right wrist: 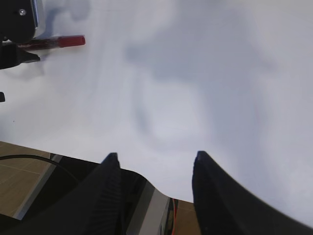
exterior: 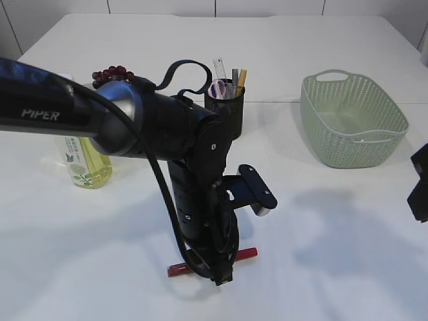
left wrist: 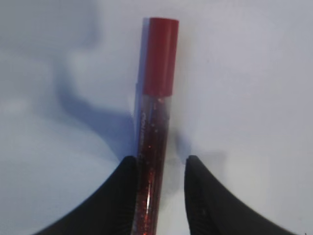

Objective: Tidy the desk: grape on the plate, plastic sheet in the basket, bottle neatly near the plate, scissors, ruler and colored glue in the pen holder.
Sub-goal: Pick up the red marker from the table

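Red glitter glue (left wrist: 154, 137) lies flat on the white table (exterior: 334, 254), and its red cap points to 12 o'clock in the left wrist view. The left gripper (left wrist: 159, 191) is lowered over the tube with its two black fingers (left wrist: 205, 200) on either side. The left finger touches the tube, but a small gap shows at the right one, so the jaws are partly open and do not clamp it. In the exterior view the tube (exterior: 249, 253) shows under the left arm (exterior: 194, 200) at about 6 o'clock.

The pen holder (exterior: 226, 107) stands at 12 o'clock from this arm and holds the scissors (exterior: 217, 88) and the ruler (exterior: 219, 67). The bottle (exterior: 85, 164) with yellow liquid stands at 10 o'clock, and the grape (exterior: 112, 73) is behind it. The green basket (exterior: 353, 120) is at 2 o'clock.

The right gripper (right wrist: 154, 176) hangs over bare table near the front edge, open and holding nothing.
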